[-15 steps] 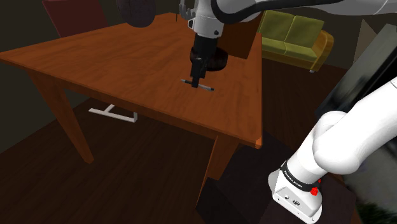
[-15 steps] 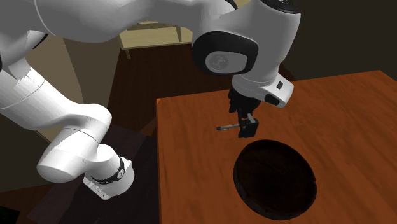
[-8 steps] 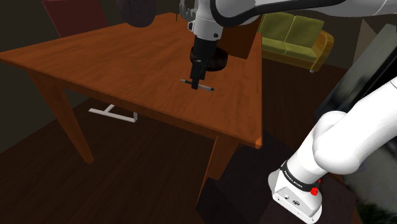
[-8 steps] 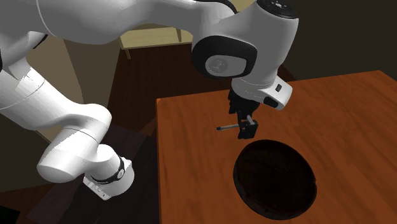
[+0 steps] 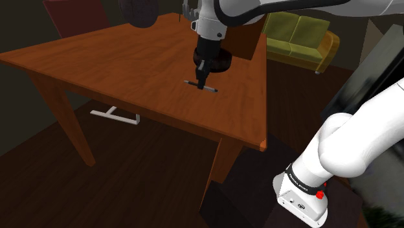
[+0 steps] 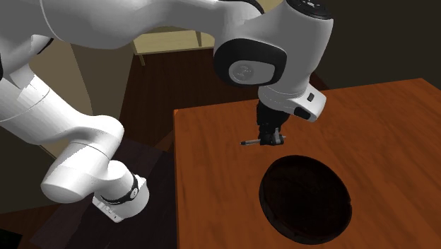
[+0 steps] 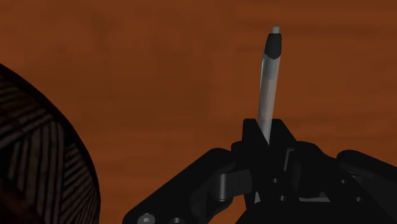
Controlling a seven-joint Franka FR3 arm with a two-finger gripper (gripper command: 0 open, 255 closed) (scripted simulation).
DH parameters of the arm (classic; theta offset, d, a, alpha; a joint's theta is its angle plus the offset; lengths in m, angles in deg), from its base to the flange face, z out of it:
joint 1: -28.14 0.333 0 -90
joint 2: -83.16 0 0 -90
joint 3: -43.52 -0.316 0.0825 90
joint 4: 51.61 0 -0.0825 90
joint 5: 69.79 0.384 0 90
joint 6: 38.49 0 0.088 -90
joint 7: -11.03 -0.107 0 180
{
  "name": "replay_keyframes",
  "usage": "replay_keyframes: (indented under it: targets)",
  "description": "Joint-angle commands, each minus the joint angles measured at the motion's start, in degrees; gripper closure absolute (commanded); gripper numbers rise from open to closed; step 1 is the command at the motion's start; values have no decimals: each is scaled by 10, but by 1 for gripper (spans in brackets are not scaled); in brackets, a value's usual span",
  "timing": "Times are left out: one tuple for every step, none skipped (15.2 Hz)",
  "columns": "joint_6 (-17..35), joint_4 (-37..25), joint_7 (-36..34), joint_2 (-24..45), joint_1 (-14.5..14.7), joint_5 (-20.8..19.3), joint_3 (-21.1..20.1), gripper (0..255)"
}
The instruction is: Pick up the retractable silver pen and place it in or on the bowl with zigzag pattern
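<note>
A slim silver pen (image 5: 208, 89) with dark ends lies flat on the brown wooden table (image 5: 129, 58). My black gripper (image 5: 201, 82) points straight down over the pen's middle and is shut on it. In the wrist view the fingers (image 7: 252, 137) clasp the pen (image 7: 268, 83), whose dark tip sticks out past them. From the second exterior view one pen end (image 6: 249, 142) pokes out beside the gripper (image 6: 269, 140). The dark bowl (image 6: 305, 198) with a faint line pattern (image 7: 38, 159) sits on the table just beyond the gripper, close to the hand (image 5: 220, 60).
A green sofa (image 5: 301, 35) stands behind the table, and a dark red chair (image 5: 74, 16) stands at its far left corner. A white bracket (image 5: 115, 116) lies on the floor under the table. The table's near edge (image 5: 259, 144) is close to my stand.
The fingers stood apart around the pen and have now shut on it. The arm and the pen stay where they were.
</note>
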Motion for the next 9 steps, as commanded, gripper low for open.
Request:
replay_keyframes:
  targets:
    - [0,0,0,1,1,1,-1,255]
    - [0,0,0,2,0,0,-1,255]
    - [1,4,0,-1,1,1,-1,255]
    - [-7,-3,0,-2,1,1,0,255]
    - [-14,-9,-1,-3,1,1,0,255]
    - [-22,-17,-1,-4,0,0,0,255]
    - [-30,-24,-2,-4,0,0,1,255]
    - [-37,-31,-2,-5,0,0,1,255]
    - [-45,-39,-3,-5,0,0,1,255]
